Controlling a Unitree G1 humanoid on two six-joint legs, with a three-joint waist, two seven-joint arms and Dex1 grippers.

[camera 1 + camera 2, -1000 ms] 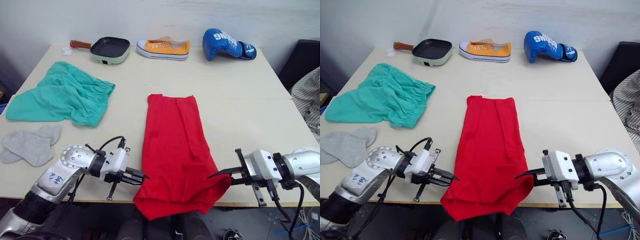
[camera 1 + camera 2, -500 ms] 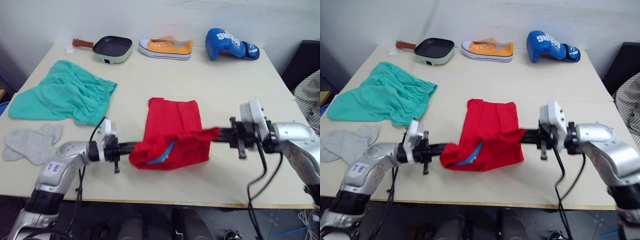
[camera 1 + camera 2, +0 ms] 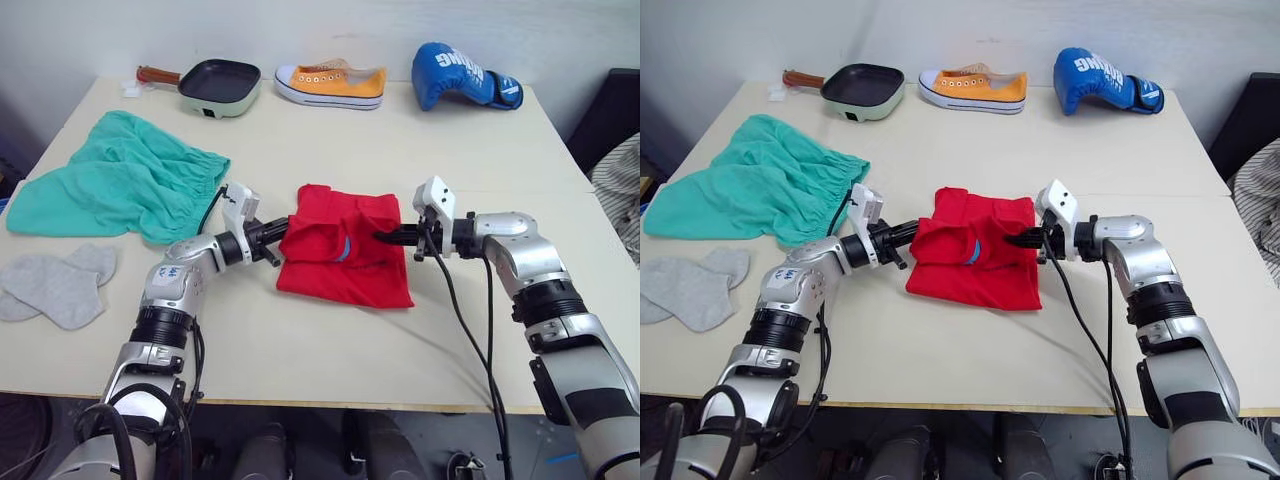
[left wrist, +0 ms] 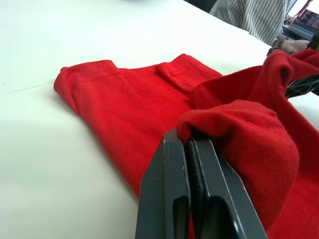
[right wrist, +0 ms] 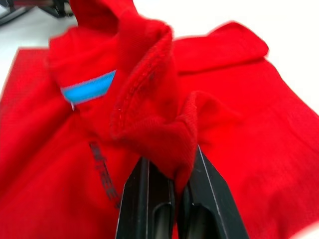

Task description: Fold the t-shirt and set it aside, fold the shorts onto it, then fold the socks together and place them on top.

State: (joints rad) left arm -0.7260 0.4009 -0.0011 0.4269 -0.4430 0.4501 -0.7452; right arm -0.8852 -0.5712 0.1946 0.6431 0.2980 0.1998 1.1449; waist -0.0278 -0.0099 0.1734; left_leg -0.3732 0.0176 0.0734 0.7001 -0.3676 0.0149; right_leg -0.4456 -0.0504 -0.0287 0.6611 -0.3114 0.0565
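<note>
From the head camera, the pan [image 3: 218, 82] at the far edge of the table [image 3: 300, 360] has nothing in it; beside it along that edge lie an orange shoe [image 3: 330, 83] and a blue boxing glove [image 3: 462, 78], all well apart from the clothes. The teal shorts [image 3: 115, 188] lie spread out on the robot's left, and the grey socks [image 3: 55, 288] lie flat near the left front edge, one overlapping the other. Nothing stands between the arms and the red t-shirt [image 3: 345, 265], which lies in the middle of the table as a roughly square bundle with its near end doubled back over the far part. The left gripper [image 3: 284, 230] reaches in from the left and the right gripper [image 3: 385, 237] from the right, each at an edge of the raised top layer. In the left wrist view, the left gripper's fingers [image 4: 172, 194] are pressed together on a thick bunch of red cloth, and the lower layer lies flat on the table behind, its hem corners turned up. In the right wrist view, the right gripper's fingers [image 5: 149, 199] pinch a rolled hem of the t-shirt, and a light blue label [image 5: 88, 86] shows on the inside of the lifted fold.
</note>
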